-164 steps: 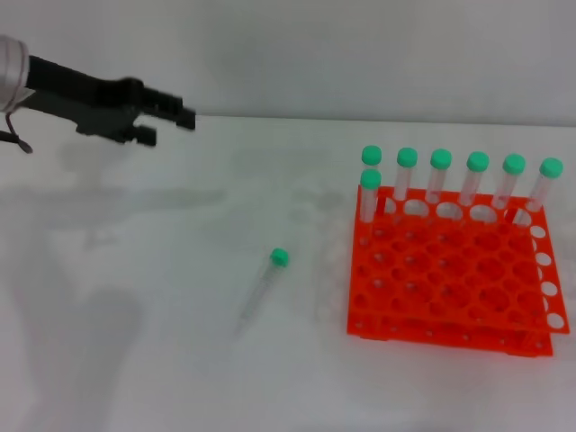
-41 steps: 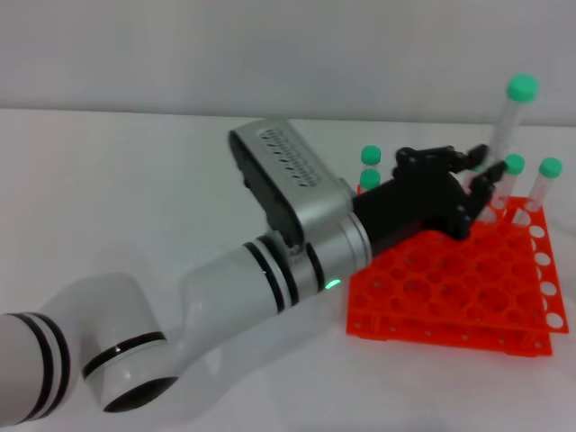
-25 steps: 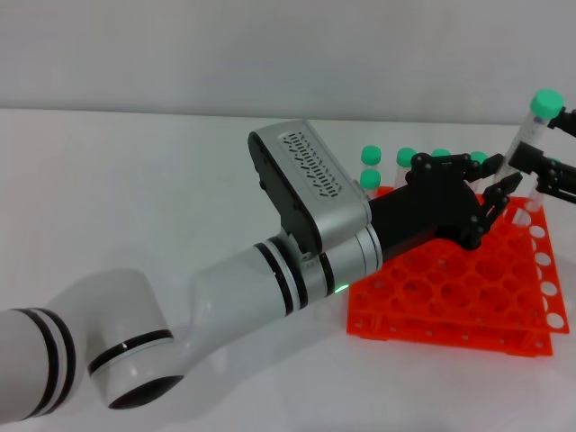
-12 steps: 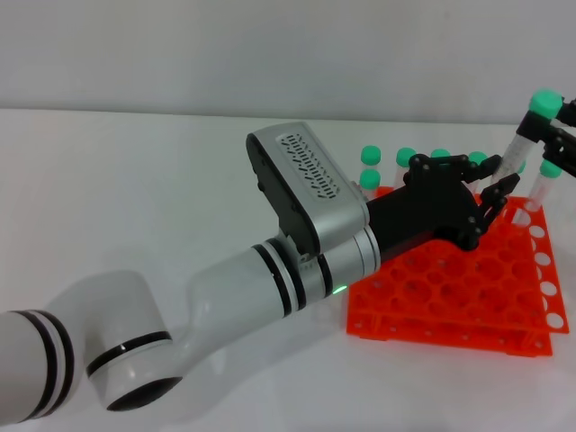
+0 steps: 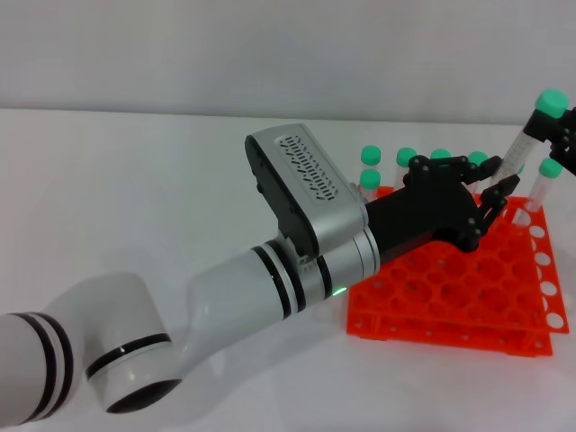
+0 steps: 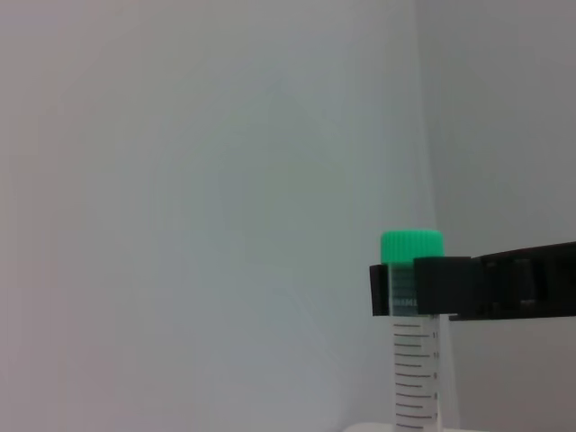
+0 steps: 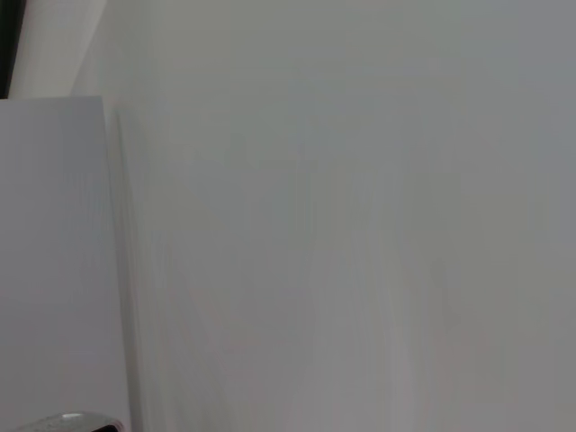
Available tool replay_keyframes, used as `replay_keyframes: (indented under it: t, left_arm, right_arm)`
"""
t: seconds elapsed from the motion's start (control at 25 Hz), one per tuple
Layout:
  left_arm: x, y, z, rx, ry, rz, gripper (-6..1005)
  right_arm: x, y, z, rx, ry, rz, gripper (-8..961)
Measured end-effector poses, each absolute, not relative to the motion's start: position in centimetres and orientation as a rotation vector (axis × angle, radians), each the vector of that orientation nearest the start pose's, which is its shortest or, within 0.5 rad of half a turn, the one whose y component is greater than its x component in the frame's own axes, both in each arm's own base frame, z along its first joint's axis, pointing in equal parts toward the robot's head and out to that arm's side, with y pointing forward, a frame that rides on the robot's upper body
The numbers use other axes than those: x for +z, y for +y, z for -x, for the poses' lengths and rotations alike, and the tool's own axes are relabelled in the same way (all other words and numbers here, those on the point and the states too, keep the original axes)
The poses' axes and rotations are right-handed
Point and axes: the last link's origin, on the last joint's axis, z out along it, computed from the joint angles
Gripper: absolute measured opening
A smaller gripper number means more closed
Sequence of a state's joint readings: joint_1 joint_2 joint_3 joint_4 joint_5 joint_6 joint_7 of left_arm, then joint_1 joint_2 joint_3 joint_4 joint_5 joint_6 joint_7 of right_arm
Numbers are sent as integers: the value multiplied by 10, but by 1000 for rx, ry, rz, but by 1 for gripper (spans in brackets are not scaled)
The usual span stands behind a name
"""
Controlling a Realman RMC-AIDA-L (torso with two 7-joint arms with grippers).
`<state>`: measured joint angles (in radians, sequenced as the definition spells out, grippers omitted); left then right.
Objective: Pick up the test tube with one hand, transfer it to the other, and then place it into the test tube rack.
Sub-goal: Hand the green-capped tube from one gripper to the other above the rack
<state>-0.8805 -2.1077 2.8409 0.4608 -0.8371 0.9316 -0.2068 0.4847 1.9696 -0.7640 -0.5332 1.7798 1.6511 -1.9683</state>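
Left hand (image 5: 463, 202) reaches out over the test tube rack (image 5: 450, 297), its silver-white wrist and forearm crossing the white table (image 5: 135, 180) from the near left; the black fingers (image 5: 493, 200) are part-closed, the lower end of a test tube clamped between them. Behind and just beside this hand stand several green-capped tubes (image 5: 370, 166) in the rack's far row, partly hidden by the palm; one more (image 5: 544, 184) stands clear at the row's right end. The forearm and hand cover much of the rack's left and middle holes; the near rows and the right edge lie uncovered. Past the left hand's fingertips, up and to the right, the right hand (image 5: 562, 135) shows only as black fingers at the frame edge, closed around the same test tube (image 5: 531, 135) just under its green cap. The tube sits above the rack's far right corner, long axis steeply upright, leaning cap-end away to the right, cap on top, lower end down between the left fingertips, which grip it. In the left wrist view the same tube (image 6: 412, 360) stands near vertical, cap up, graduation marks visible, a black finger (image 6: 477, 286) wrapped across it just under the cap.
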Motion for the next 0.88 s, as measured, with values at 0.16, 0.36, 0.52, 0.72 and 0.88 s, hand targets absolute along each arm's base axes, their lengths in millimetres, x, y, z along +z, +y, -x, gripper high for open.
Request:
replay_keyframes:
  t: [0.16, 0.36, 0.52, 0.72, 0.88]
  left_arm:
    - [-151, 348, 103, -981, -136, 2431, 306]
    - [-149, 350, 108, -958, -126, 2416, 313]
    - [-150, 348, 111, -932, -93, 2411, 318]
    - [-148, 343, 130, -887, -101, 2368, 439]
    - [-138, 338, 158, -864, -180, 2252, 559]
  right_arm:
    - [76, 342, -246, 1247, 318, 2309, 225]
    - [76, 340, -245, 1255, 311, 2313, 224]
    - [77, 340, -244, 1259, 306, 2312, 223]
    - [82, 341, -248, 1266, 317, 2270, 217]
    - [84, 342, -251, 1256, 329, 2240, 205]
